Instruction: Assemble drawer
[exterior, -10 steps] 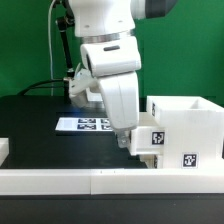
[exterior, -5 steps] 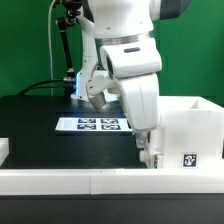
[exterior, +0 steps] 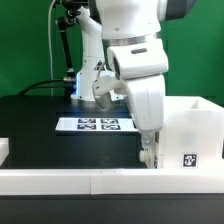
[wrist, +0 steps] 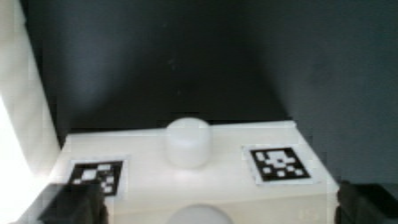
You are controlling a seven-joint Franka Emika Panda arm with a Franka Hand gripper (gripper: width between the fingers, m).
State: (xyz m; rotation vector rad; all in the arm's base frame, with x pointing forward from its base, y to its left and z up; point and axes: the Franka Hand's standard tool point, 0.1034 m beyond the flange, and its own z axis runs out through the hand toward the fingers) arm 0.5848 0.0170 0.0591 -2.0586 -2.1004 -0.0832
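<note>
Black table (exterior: 40, 150), green backdrop (exterior: 25, 40). Marker board (exterior: 95, 125) flat. White rail (exterior: 70, 182) in front. Gripper (exterior: 150, 157) at the drawer (exterior: 190, 130); fingers open.

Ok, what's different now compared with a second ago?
The arm has shifted toward the exterior view's right, carrying the gripper toward the drawer shell and pushing the drawer in, and most of the move came early. The shell, the marker board and the front rail stayed put. No visible grasp or release.
</note>
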